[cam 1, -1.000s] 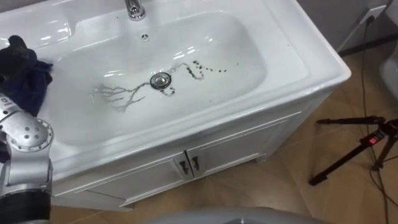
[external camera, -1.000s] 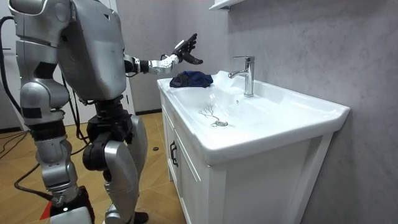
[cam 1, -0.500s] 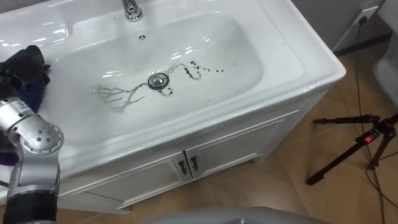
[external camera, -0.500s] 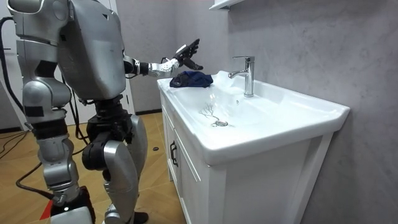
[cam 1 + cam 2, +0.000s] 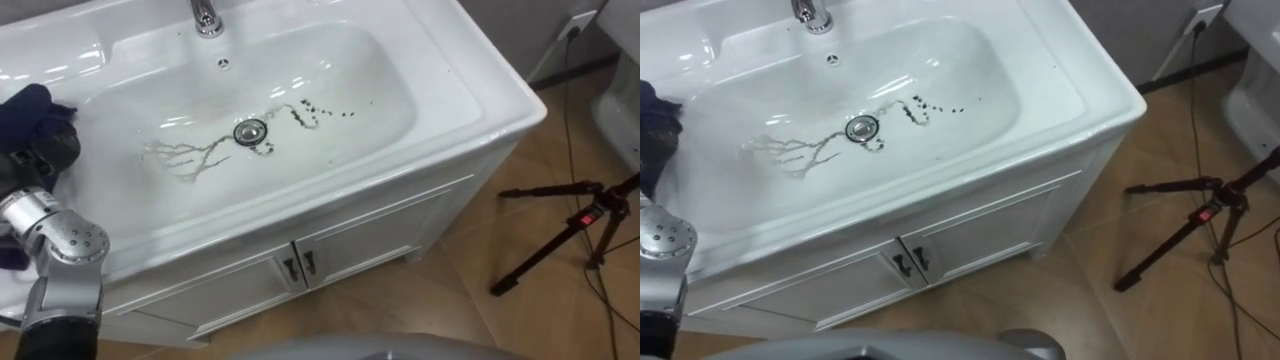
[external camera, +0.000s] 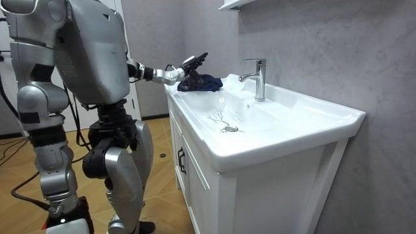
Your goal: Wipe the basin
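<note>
At the left end of the washstand, the robot is standing close against the cabinet and reaching its left arm out over the tabletop [image 5: 485,95].

1. The left robot hand [image 6: 190,64] is hovering at the dark blue cloth [image 5: 28,105]. Its fingers are showing straight in the room view, so it is released and gripping nothing.
2. The cloth is lying bunched on the tabletop, just left of the basin [image 5: 380,120].
3. The right robot hand [image 6: 65,221] is hanging low at the robot's side. Its state cannot be told.
4. Grey branching streaks [image 5: 185,155] and dark specks [image 5: 325,108] are lying around the drain [image 5: 250,131], so the bowl is reading as unwiped.

Step in hand, by judgement: taking up the cloth. The next move is calling for the left robot hand to close on the cloth. It then has to carry the cloth over the rim into the bowl and press it across the streaks, staying clear of the tap [image 5: 205,18].
</note>
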Controlling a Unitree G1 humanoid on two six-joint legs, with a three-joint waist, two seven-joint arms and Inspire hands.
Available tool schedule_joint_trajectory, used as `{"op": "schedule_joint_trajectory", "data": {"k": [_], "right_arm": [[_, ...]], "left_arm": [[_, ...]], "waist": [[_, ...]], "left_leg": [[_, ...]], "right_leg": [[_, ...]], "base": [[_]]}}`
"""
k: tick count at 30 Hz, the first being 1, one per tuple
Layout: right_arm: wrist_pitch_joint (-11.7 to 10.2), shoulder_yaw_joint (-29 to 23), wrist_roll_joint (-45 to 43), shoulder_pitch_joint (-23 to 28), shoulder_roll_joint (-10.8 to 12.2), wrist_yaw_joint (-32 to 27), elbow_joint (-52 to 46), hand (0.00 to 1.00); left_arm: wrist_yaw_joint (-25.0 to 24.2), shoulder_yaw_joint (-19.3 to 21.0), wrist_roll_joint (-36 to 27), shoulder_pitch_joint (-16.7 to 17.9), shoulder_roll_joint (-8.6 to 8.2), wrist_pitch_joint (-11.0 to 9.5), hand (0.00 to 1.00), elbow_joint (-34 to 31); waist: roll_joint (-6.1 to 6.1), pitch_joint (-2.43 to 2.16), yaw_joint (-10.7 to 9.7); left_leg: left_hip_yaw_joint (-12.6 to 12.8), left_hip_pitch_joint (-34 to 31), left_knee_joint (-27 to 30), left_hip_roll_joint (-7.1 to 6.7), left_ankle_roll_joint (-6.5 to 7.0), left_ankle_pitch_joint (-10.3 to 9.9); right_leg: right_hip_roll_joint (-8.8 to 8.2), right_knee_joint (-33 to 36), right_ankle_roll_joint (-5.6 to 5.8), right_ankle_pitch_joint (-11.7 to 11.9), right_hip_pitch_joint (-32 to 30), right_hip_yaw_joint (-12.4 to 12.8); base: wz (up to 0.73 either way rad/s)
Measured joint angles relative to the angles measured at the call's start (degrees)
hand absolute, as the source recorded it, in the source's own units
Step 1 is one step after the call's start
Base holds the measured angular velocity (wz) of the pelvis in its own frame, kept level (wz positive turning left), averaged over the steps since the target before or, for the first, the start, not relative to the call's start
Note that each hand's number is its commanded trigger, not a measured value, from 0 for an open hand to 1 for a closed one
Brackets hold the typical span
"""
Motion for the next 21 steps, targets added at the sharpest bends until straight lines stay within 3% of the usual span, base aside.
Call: {"op": "schedule_joint_trajectory", "data": {"k": [13, 19, 21], "right_arm": [[0.1, -0.1, 0.0, -0.3, -0.2, -1.4, 0.8, 0.00], [1.3, -0.1, 0.0, -0.2, -0.1, -1.8, 1.1, 0.00], [1.4, -0.1, 0.0, -0.1, -0.1, -2.0, 1.0, 0.00]], "left_arm": [[1.7, 1.2, -0.1, 0.4, 0.00, 0.6, 0.00, 1.1], [1.6, 2.3, -0.4, 0.7, -0.24, 2.3, 0.00, 8.5], [1.5, 3.2, -1.2, 0.7, -1.58, 2.7, 0.00, 9.9]], "waist": [[0.03, -0.05, 0.1], [0.01, -0.06, 0.8], [-0.08, -0.06, 1.2]], "left_leg": [[-0.2, 0.5, -0.3, 0.11, -0.01, 0.0], [0.0, 0.5, -0.3, 0.18, -0.03, 0.0], [0.0, 0.6, -0.3, 0.15, -0.03, 0.0]], "right_leg": [[0.20, 0.0, -0.13, 0.1, 0.1, 0.3], [0.32, 0.1, -0.17, 0.1, 0.2, 0.4], [0.31, 0.0, -0.16, 0.1, 0.2, 0.4]], "base": [[-0.01], [-0.03], [0.00]]}}
